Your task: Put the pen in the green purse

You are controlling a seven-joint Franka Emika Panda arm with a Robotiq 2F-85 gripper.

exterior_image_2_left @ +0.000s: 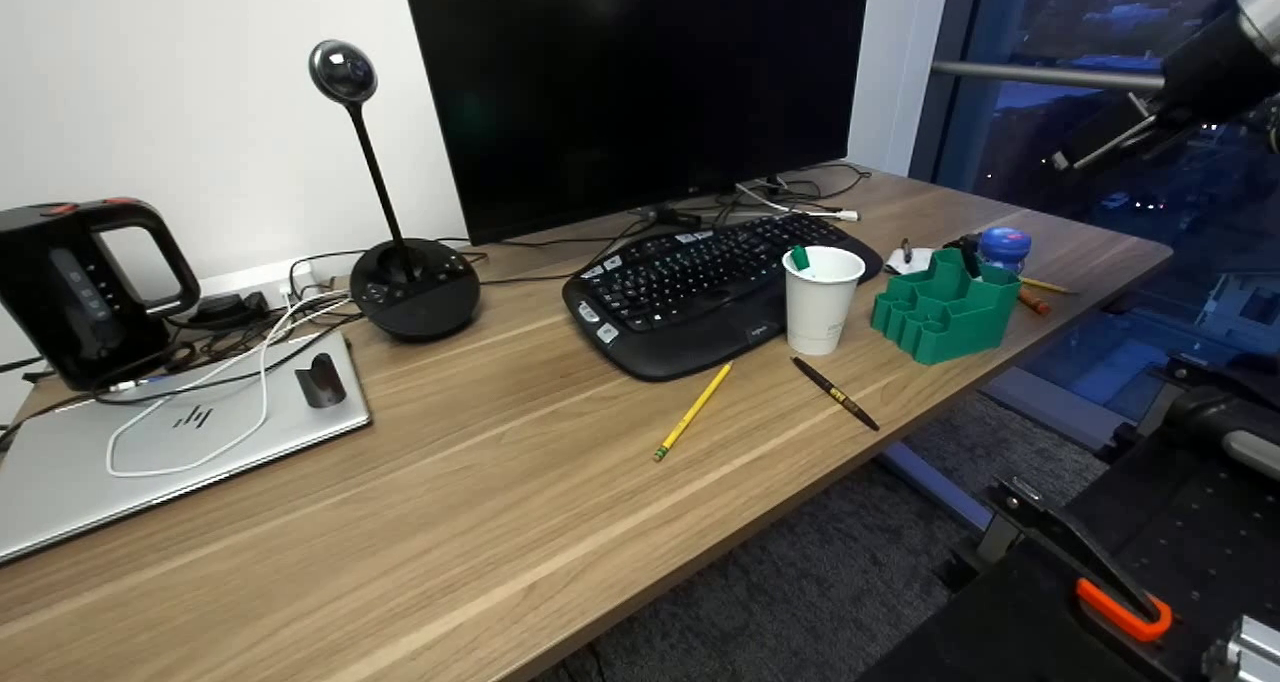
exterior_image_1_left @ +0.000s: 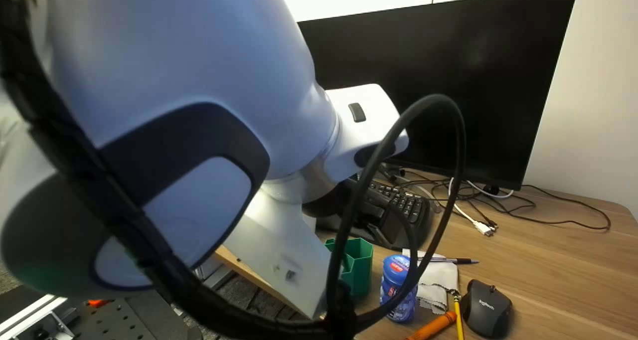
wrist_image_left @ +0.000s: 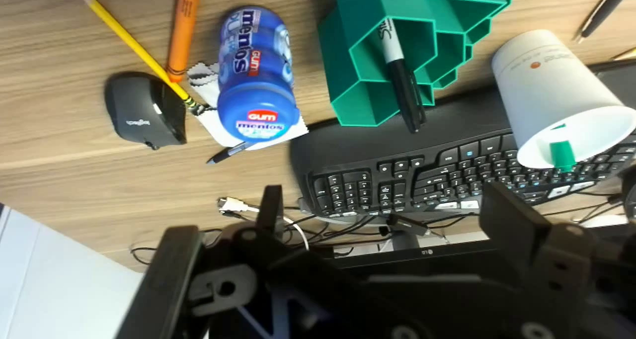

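Closest to the wrist camera, the gripper (wrist_image_left: 383, 200) hangs well above the desk (wrist_image_left: 64, 130), its two fingers spread wide with nothing between them. Lower down, the white cup (wrist_image_left: 541, 80) and the blue gum tub (wrist_image_left: 253, 75) stand on either side of the green holder (wrist_image_left: 338, 55), both apart from it. That holder is what the task calls the purse, and a black marker (wrist_image_left: 406, 88) leans in one of its compartments.

Down on the desk, past the gum tub, lies a yellow pencil (wrist_image_left: 138, 49), just beside the orange crayon (wrist_image_left: 183, 31) and the mouse (wrist_image_left: 144, 111); whether it touches them I cannot tell. A second pencil (exterior_image_2_left: 693, 412), also yellow, shows in an exterior view, its tip near the keyboard (exterior_image_2_left: 715, 292), with the dark pen (exterior_image_2_left: 835, 393) lying between it and the holder. Which is the task's pen I cannot say; neither is in the holder, so I judge the step in hand to be the reach, the grasp not yet made. The next move calls for setting the fingers across one shaft, down almost at the desk, and pinching; beside the crayon there is less room. After that it should be lifted, tipped upright and lowered into a compartment.

Farthest back, behind the keyboard, stands the monitor (exterior_image_2_left: 650, 92).
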